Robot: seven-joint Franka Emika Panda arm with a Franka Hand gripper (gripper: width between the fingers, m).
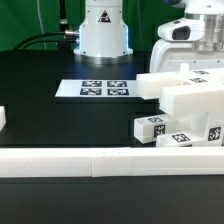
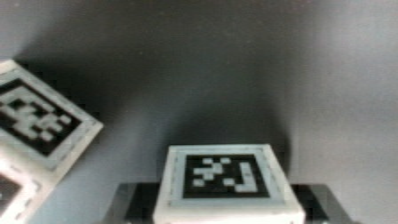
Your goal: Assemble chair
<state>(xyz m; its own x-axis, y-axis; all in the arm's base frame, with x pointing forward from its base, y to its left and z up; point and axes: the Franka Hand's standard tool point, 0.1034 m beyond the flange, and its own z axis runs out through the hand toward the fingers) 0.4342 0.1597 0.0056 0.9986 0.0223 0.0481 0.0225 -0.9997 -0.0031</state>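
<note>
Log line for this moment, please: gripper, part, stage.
stage: at grasp | gripper: jaws flank tagged white chair piece, contact unclear | second tagged piece: lying apart | marker board: on table

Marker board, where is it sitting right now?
In the exterior view the marker board lies flat on the black table just in front of the arm's white base, with the cluster of white chair pieces on the exterior view's right of it.
</note>
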